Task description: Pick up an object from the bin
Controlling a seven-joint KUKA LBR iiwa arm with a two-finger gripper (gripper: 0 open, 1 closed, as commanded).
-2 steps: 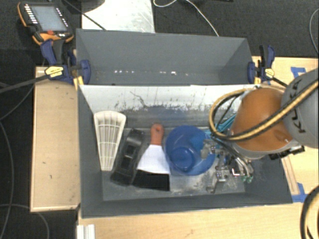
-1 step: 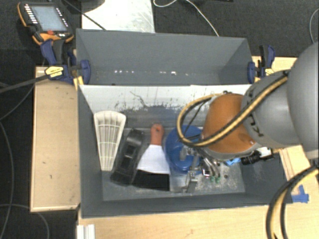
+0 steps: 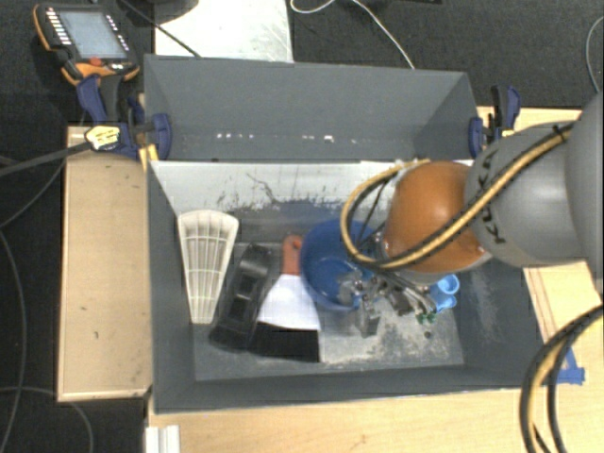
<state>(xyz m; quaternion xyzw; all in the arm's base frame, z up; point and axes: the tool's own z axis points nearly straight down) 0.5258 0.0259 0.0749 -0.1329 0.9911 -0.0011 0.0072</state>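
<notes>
My gripper (image 3: 377, 302) hangs low in the bin's right half, just under the arm's orange cover. It sits at the right rim of a blue cup (image 3: 321, 258), which lies on its side in the middle of the bin. A small light-blue piece (image 3: 445, 291) pokes out on the gripper's right. Left of the cup, a small orange-red thing (image 3: 293, 253) lies against a white sheet (image 3: 288, 305) with a black flat piece (image 3: 286, 341) at its front edge.
A black tape dispenser (image 3: 243, 291) lies left of the white sheet. A white ribbed fan-shaped piece (image 3: 207, 258) lies at the far left. Bare bin floor shows in front of the gripper and at the back. The arm covers the bin's right side.
</notes>
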